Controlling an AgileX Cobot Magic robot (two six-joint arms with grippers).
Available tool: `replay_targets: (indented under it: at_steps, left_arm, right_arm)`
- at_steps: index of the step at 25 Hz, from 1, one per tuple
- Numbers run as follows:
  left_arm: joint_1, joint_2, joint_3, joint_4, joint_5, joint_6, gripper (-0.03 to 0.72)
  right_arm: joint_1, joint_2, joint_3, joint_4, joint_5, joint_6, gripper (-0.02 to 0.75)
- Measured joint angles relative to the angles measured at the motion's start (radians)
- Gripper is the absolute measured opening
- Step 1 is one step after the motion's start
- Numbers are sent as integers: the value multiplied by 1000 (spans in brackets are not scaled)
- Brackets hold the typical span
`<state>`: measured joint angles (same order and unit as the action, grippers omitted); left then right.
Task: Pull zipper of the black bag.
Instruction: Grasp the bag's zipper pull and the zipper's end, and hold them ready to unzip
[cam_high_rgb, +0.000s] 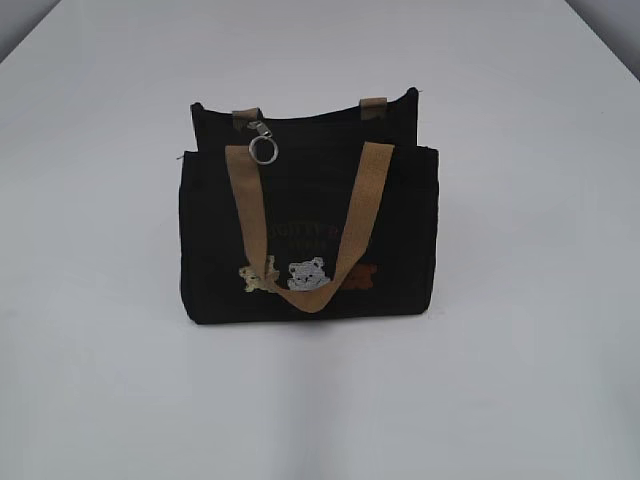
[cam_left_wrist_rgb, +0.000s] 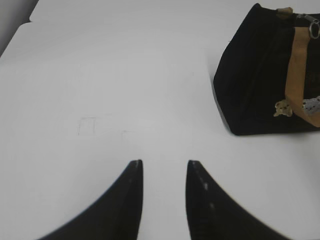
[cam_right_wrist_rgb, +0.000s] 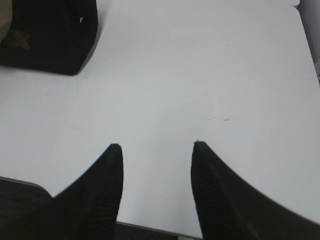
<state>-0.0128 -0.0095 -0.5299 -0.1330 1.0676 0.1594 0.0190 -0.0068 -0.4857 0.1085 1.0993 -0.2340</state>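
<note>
The black bag (cam_high_rgb: 305, 215) stands upright in the middle of the white table, its front with the embroidered bears facing the exterior view. Its silver zipper pull with clasp and ring (cam_high_rgb: 262, 143) hangs at the top left by a tan handle. In the left wrist view the bag (cam_left_wrist_rgb: 260, 80) is at the upper right and the pull (cam_left_wrist_rgb: 313, 27) shows at the edge. My left gripper (cam_left_wrist_rgb: 164, 162) is open and empty, well left of the bag. In the right wrist view a bag corner (cam_right_wrist_rgb: 50, 35) is at the upper left. My right gripper (cam_right_wrist_rgb: 156, 145) is open and empty over bare table.
The white table (cam_high_rgb: 520, 380) spreads all round the bag. Its near edge (cam_right_wrist_rgb: 150, 227) runs just under my right gripper. The table's far left corner (cam_left_wrist_rgb: 30, 22) shows in the left wrist view. Neither arm shows in the exterior view.
</note>
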Motion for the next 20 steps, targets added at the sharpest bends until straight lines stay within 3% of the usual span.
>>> replay_targets:
  at_steps: [20]
  left_arm:
    - [0, 0, 0, -24, 0, 0, 225]
  right_arm:
    - [0, 0, 0, 0, 0, 0, 356]
